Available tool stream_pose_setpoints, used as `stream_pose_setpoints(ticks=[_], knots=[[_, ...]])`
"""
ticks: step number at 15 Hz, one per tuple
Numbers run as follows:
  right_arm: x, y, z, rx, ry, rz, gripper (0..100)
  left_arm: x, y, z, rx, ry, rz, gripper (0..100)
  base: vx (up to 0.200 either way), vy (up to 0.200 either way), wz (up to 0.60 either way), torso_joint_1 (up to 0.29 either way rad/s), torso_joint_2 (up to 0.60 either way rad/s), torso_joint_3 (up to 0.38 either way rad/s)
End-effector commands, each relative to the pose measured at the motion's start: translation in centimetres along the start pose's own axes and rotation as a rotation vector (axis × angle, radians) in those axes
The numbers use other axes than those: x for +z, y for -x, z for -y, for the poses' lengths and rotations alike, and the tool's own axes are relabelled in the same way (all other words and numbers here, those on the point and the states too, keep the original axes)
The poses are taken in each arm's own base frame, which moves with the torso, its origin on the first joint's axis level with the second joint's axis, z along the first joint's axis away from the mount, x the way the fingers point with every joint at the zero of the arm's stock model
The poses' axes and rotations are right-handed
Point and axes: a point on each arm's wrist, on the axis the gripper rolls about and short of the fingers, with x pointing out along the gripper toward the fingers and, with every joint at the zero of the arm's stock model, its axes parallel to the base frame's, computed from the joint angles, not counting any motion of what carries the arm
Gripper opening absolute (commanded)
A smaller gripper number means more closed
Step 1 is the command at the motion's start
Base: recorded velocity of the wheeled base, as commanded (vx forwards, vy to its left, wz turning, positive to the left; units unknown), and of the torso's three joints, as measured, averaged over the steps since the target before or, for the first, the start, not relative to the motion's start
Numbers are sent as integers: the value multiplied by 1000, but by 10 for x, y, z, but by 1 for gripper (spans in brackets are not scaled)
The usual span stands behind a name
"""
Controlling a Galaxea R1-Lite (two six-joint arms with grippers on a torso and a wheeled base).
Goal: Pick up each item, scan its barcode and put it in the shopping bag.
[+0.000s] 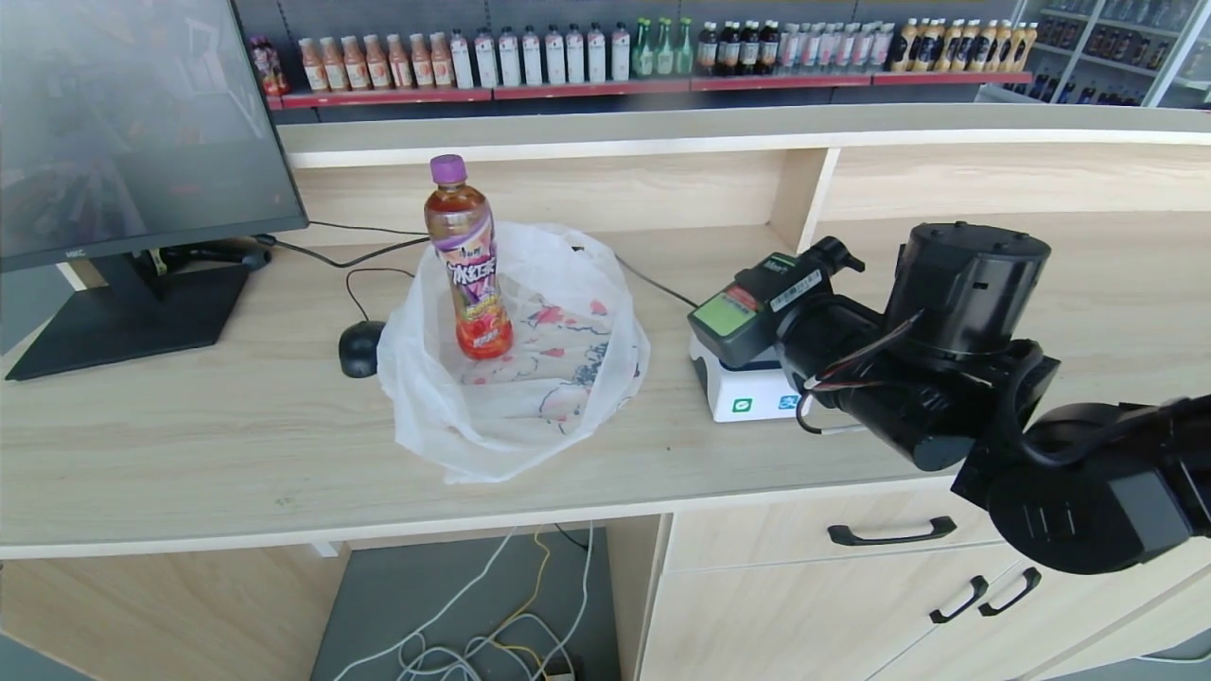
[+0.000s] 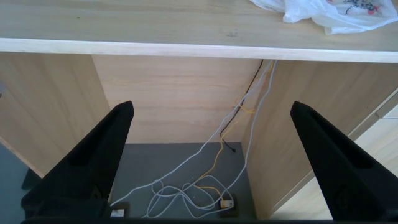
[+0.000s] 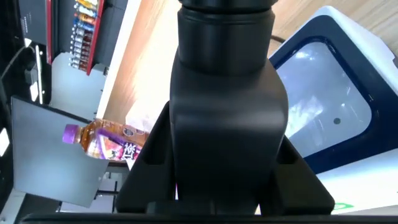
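Observation:
A drink bottle [image 1: 468, 260] with a purple cap and orange-red liquid stands upright inside the open white shopping bag [image 1: 568, 378] in the middle of the wooden counter [image 1: 236, 445]. My right gripper [image 1: 804, 317] is shut on a black bottle, holding it just above a white scanner box [image 1: 743, 392] to the right of the bag. In the right wrist view the black bottle sits between the fingers, with the drink bottle [image 3: 102, 140] beyond it. My left gripper [image 2: 211, 109] hangs open and holds nothing, in front of the counter.
A monitor [image 1: 123, 123] on a black stand is at the back left, and a black mouse [image 1: 360, 347] lies next to the bag. Loose cables [image 2: 199, 186] lie on the floor under the counter. Drawers [image 1: 889, 534] are below on the right. A raised ledge [image 1: 662, 128] borders the counter's back.

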Motion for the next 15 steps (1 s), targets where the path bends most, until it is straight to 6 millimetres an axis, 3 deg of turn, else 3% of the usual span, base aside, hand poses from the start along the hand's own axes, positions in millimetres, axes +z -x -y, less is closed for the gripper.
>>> stream_pose_setpoints(ticks=[1, 8, 15], knots=[[-3, -4, 6, -19, -5, -2, 0, 0, 0, 0, 0, 0, 0, 100, 0, 0, 0, 0, 0, 0], [10, -10, 19, -57, -7, 41, 0, 0, 0, 0, 1, 0, 0, 100, 0, 0, 0, 0, 0, 0], [10, -10, 21, -77, -38, 64, 0, 0, 0, 0, 1, 0, 0, 100, 0, 0, 0, 0, 0, 0]])
